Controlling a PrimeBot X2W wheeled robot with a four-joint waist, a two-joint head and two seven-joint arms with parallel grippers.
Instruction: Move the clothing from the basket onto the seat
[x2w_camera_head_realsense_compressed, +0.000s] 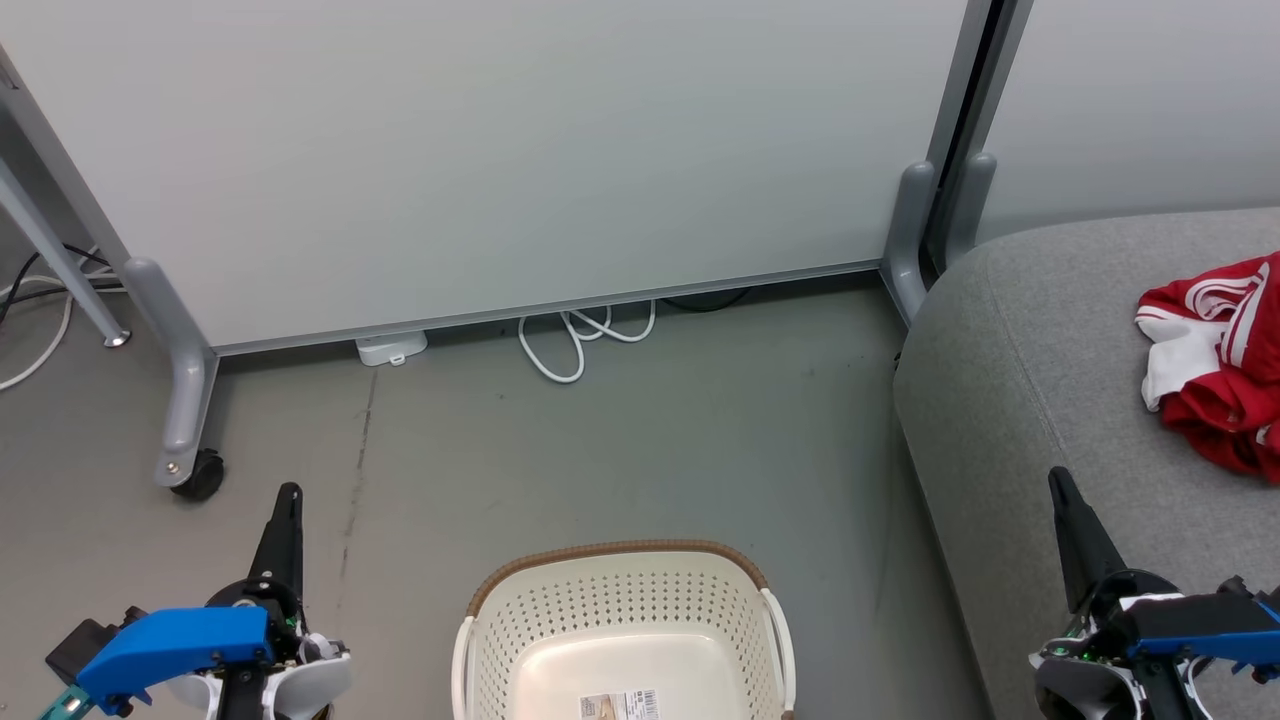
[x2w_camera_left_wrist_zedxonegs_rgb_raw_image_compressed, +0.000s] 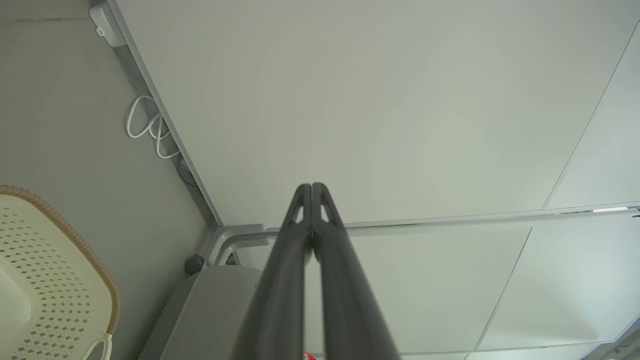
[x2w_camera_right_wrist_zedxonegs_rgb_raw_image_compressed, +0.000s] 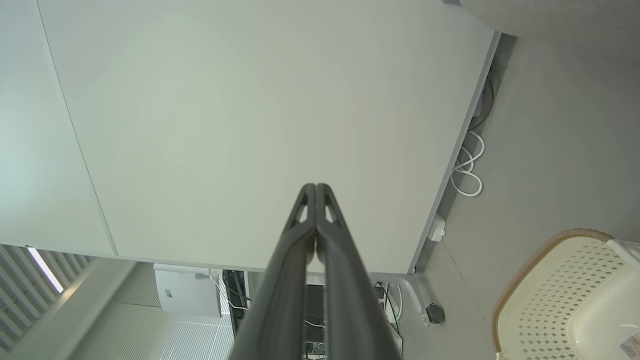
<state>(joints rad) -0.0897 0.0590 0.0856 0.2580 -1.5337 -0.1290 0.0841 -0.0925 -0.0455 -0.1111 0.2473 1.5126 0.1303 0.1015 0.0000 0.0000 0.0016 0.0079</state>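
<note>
Clothing (x2w_camera_head_realsense_compressed: 1228, 400) cut by the right edge, basket (x2w_camera_head_realsense_compressed: 620, 600) near half cropped below, its label (x2w_camera_head_realsense_compressed: 620, 705) print unreadable

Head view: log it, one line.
cream perforated plastic basket shows no clothing; red-and-white clothing on grey fabric seat; left end effector, right end effector shut

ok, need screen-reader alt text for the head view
A cream perforated plastic laundry basket with a brown woven-look rim sits bottom centre, no clothing visible in it; red garments with white stripes lie on the large grey fabric couch cushion at right. The dark-fingered left gripper and right gripper are shut, empty, before a white wheeled partition.
</note>
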